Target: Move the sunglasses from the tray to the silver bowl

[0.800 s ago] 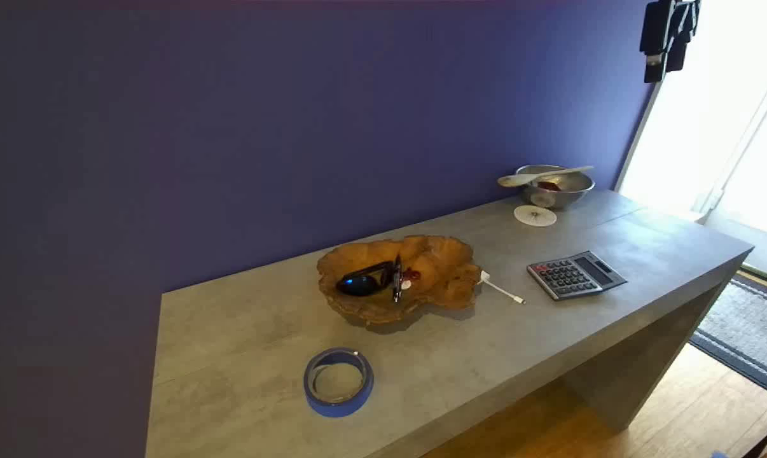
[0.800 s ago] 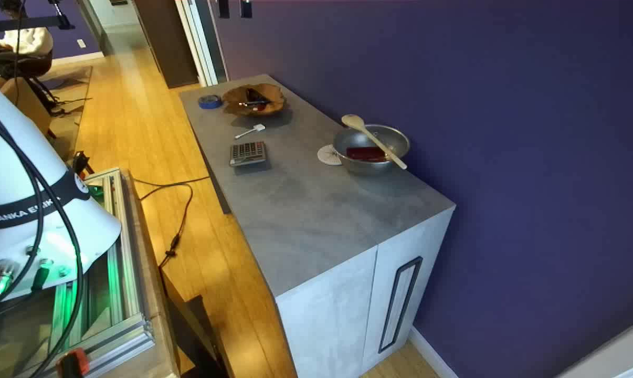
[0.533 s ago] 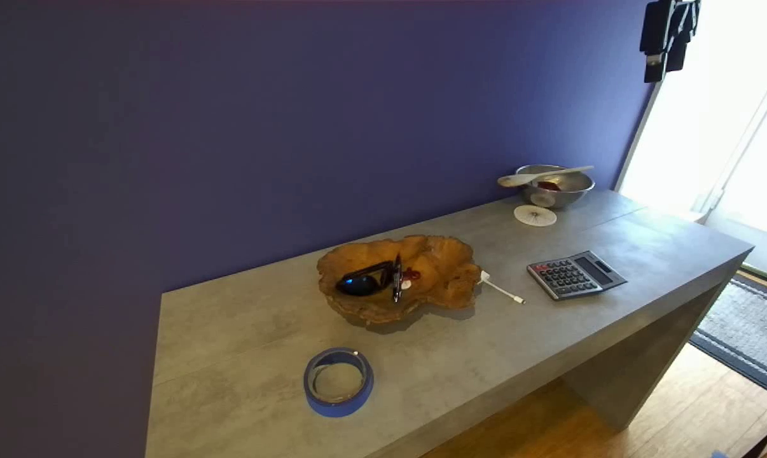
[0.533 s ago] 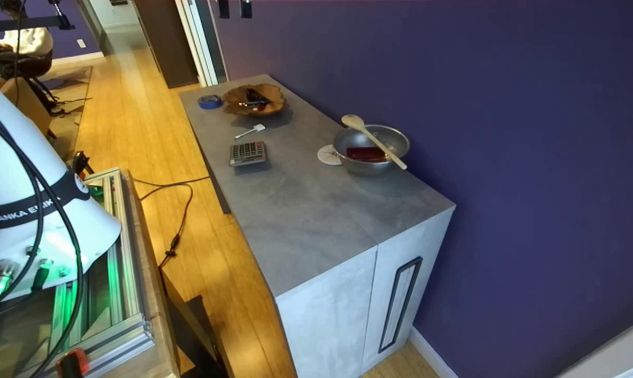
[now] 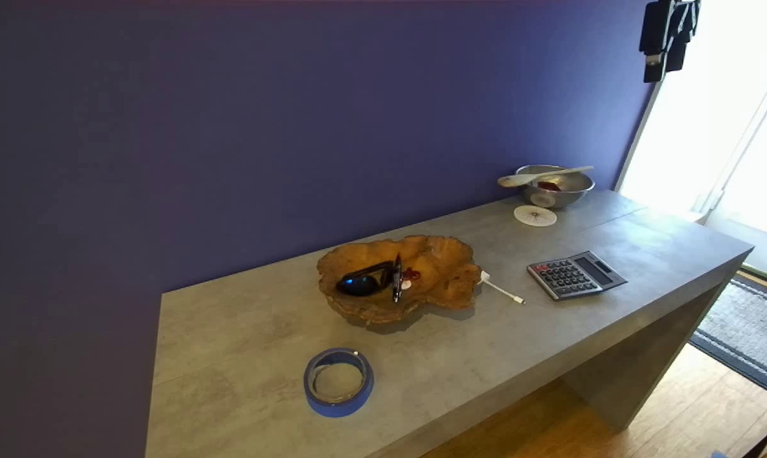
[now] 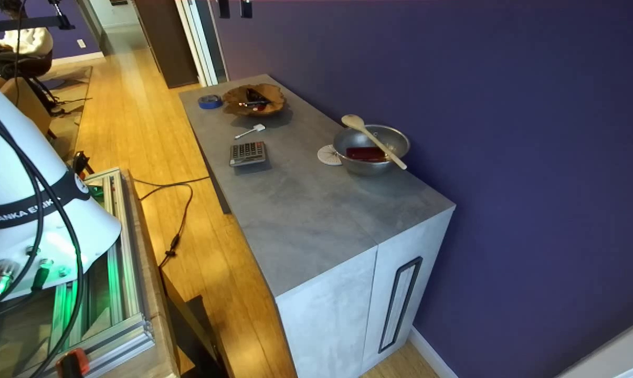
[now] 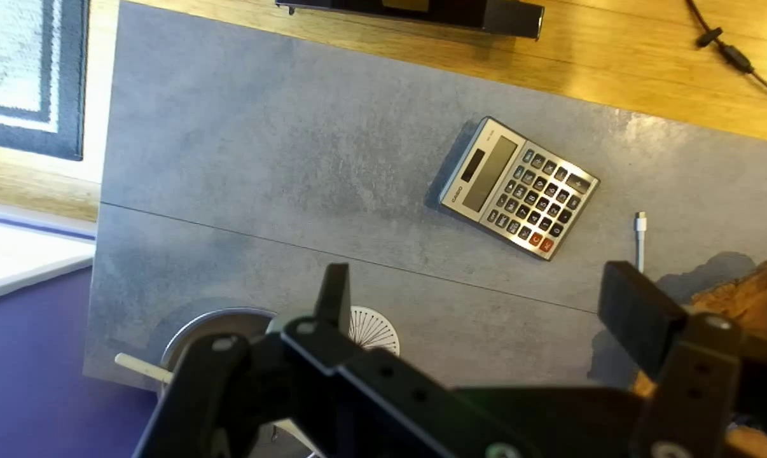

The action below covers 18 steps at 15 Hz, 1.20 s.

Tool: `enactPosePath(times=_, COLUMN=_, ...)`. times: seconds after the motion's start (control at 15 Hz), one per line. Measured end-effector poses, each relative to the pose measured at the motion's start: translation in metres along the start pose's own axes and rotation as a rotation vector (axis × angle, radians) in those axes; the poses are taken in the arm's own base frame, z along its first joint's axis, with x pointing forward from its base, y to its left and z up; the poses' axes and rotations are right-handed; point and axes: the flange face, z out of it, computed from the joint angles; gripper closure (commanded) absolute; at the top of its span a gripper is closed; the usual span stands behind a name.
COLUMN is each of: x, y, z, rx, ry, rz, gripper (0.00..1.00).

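Note:
The dark sunglasses (image 5: 361, 284) lie in the orange-brown wooden tray (image 5: 450, 254), beside a dark pen and small red and white items. They also show small in an exterior view (image 6: 254, 96), in the tray (image 6: 233, 107). The silver bowl (image 5: 568, 197) stands at the far end of the counter by the wall, and also shows in an exterior view (image 6: 369, 167). A wooden spoon (image 6: 374, 139) lies across its rim and a dark red object (image 6: 366, 153) is inside. My gripper (image 7: 479, 286) is open and empty, high above the counter (image 5: 666, 70). In the wrist view, fingers partly cover bowl and tray.
A grey calculator (image 5: 574, 275), a white cable adapter (image 5: 503, 289) and a blue tape ring (image 5: 339, 407) lie on the counter (image 5: 243, 356). A white disc (image 5: 535, 215) lies beside the bowl. The purple wall (image 5: 294, 127) runs along the counter's back edge.

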Motion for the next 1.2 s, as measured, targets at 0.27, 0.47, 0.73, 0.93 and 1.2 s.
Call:
enactPosePath(times=0.27, x=0.003, y=-0.04, z=0.0, rx=0.009, ry=0.049, rz=-0.092, gripper=0.0)
enactPosePath(times=0.47, x=0.003, y=-0.129, z=0.03, rx=0.028, ry=0.036, rz=-0.263, gripper=0.0)
enactPosePath(times=0.73, x=0.006, y=-0.235, z=0.08, rx=0.049, ry=0.034, rz=-0.452, gripper=0.0)
enactPosePath(times=0.93, x=0.026, y=-0.289, z=0.105, rx=0.104, ry=0.038, rz=-0.504, gripper=0.0)
enactPosePath(times=1.2, x=0.043, y=-0.301, z=0.112, rx=0.127, ry=0.028, rz=-0.505, gripper=0.0)
